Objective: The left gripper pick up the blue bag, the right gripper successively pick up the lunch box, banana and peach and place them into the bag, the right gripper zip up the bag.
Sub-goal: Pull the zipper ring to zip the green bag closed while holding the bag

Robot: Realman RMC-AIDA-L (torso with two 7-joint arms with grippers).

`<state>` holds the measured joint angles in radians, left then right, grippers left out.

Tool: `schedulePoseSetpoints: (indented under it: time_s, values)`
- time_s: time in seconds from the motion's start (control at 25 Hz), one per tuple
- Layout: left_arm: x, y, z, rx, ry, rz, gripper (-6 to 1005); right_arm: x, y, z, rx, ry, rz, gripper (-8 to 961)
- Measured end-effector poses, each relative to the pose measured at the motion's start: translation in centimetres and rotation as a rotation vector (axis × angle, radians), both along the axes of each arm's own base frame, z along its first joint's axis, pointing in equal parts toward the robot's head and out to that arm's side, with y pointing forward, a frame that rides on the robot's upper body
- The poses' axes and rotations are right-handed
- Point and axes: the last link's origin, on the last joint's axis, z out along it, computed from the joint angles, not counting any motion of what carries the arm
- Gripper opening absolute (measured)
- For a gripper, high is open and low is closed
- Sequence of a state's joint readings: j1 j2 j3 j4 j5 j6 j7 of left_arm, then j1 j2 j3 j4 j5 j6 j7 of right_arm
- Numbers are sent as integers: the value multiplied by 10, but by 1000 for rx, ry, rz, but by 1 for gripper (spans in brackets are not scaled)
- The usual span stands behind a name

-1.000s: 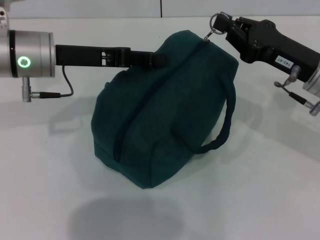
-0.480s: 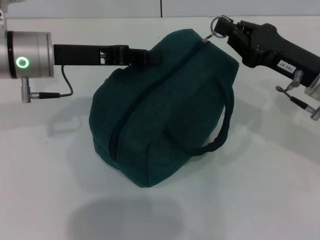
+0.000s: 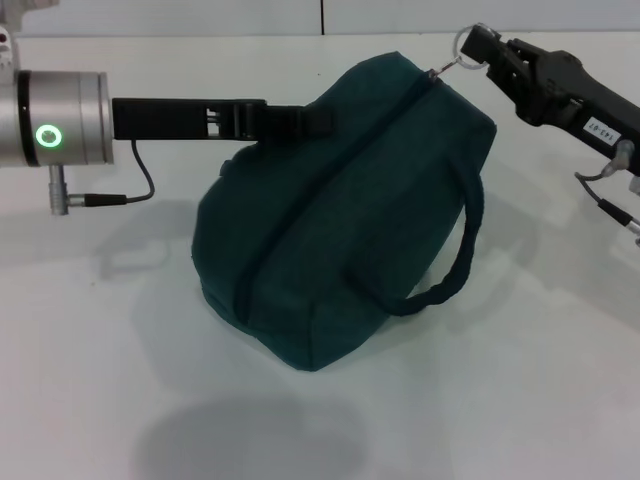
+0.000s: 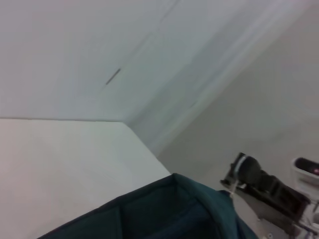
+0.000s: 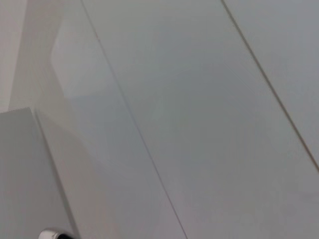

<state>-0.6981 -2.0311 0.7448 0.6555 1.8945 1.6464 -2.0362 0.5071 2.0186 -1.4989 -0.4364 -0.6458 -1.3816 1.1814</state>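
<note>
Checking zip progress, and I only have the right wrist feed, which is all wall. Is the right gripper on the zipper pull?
Observer: Yes. In the head view the right gripper has its fingers shut on the ring zipper pull at the far top corner of the blue bag.
Operator: Is the bag open or zipped?
Observer: Zipped. The zipper line runs closed along the top, and no lining or contents show.
Operator: What is the left arm doing?
Observer: The left gripper reaches in level and its fingers meet the bag's upper left edge. The bag leans, with its near end on the table.
</note>
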Motion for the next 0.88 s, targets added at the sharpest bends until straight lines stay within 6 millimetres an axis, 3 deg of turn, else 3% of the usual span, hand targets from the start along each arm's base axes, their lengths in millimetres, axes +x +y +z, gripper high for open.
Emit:
schedulePoseSetpoints:
  time_s: [0.88]
  values:
    - [12, -14, -2, -22, -65, -128, 47, 29, -1, -5, -180, 154, -252, 20]
